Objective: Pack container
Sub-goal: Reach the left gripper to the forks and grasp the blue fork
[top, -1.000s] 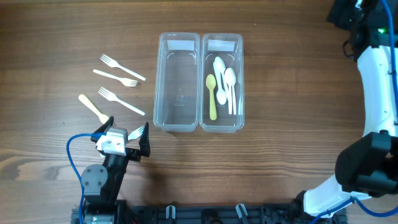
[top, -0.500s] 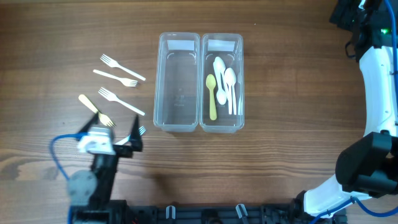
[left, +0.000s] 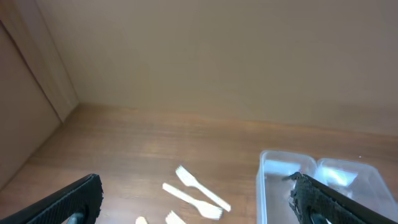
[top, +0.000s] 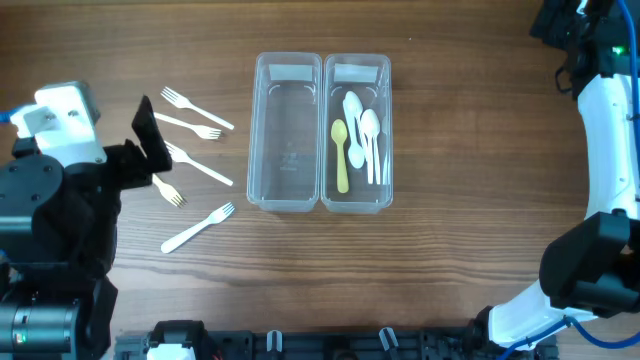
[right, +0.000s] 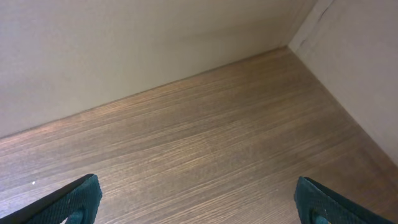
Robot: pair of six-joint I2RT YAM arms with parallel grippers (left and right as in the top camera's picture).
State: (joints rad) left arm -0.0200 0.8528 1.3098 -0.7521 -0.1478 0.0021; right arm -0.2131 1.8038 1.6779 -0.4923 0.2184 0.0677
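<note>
Hovering left of the container (top: 288,160) beside white forks (top: 198,109), left gripper (left: 196,190) gapes empty; right gripper (right: 196,199), far right of it, gapes too.

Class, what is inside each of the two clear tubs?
The right tub holds one yellow spoon and several white spoons; overlap hides their exact count. The left tub is empty.

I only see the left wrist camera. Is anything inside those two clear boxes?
Observer: Yes. The right box holds white spoons and one yellow spoon.
Operator: What about the other one?
Observer: The left box has nothing in it.
Operator: What's lying outside them?
Observer: Five forks, all left of the boxes. One white fork lies nearest the front, outside your picture.
</note>
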